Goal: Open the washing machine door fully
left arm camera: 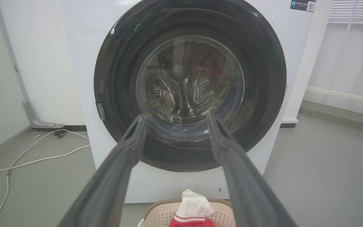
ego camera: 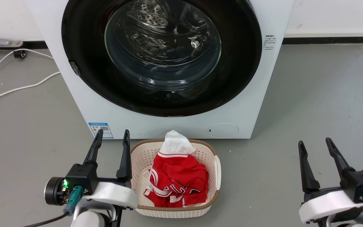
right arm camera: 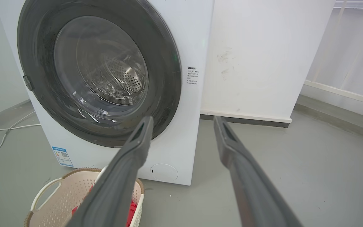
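Observation:
The white washing machine (ego camera: 175, 126) stands straight ahead on the grey floor. Its round glossy black washing machine door (ego camera: 83, 47) with a clear glass centre lies flat against the machine front, shut, and the steel drum shows through the glass. A small grey tab (ego camera: 75, 68) sits on the door's left rim. My left gripper (ego camera: 112, 135) is open at the lower left, well short of the door (left arm camera: 118, 94). My right gripper (ego camera: 314, 142) is open at the lower right, off to the machine's right; in its wrist view the door (right arm camera: 165, 78) is up left.
A cream laundry basket (ego camera: 214, 164) holding red and white clothes (ego camera: 176, 176) sits on the floor right in front of the machine, beside my left gripper. White cables (ego camera: 17, 88) trail across the floor at left. A white wall (right arm camera: 263, 56) stands right of the machine.

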Tool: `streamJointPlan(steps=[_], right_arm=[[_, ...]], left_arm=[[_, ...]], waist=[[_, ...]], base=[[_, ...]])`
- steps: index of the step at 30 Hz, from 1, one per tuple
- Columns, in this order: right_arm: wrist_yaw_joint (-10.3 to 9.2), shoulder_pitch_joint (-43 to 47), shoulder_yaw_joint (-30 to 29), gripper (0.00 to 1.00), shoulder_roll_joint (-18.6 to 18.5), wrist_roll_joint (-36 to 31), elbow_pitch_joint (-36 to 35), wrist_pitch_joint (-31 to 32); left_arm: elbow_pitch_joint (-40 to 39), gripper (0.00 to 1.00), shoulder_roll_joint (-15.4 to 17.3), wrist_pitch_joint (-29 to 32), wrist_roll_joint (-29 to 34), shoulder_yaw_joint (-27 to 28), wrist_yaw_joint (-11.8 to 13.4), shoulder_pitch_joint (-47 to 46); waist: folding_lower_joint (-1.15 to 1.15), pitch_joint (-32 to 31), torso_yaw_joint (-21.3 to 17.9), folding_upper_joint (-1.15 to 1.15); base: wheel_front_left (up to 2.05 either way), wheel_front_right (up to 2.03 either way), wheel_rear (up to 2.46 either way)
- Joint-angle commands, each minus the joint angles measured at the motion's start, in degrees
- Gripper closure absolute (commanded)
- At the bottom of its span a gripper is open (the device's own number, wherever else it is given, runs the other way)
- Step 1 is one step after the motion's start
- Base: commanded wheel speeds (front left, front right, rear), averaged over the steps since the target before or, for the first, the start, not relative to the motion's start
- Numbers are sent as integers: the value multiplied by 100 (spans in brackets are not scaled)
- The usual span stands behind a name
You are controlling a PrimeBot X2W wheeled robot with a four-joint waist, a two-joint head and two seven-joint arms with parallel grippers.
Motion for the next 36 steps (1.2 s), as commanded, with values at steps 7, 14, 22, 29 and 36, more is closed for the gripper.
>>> streamJointPlan(steps=[7,14,22,29,36], right_arm=[[-3,23,11,0,24,-269,-39,-76],[-3,15,8,0,25,-305,7,-100],[-3,-10,22,0,25,-241,66,-125],[-2,-30,62,84,25,-112,147,-139],[-3,-46,96,100,24,289,261,-144]], left_arm=[[-57,0,7,-104,349,-5,46,-64],[-6,0,7,-127,404,22,35,-50],[27,0,7,-127,413,16,37,-49],[27,0,7,-127,421,14,53,-29],[35,0,6,-127,398,38,35,-9]], waist=[[0,24,5,0],[0,40,8,0],[0,36,13,0],[0,39,6,0],[0,46,-6,0]], base=[[0,0,0],[0,0,0],[0,0,0],[0,0,0],[0,0,0]])
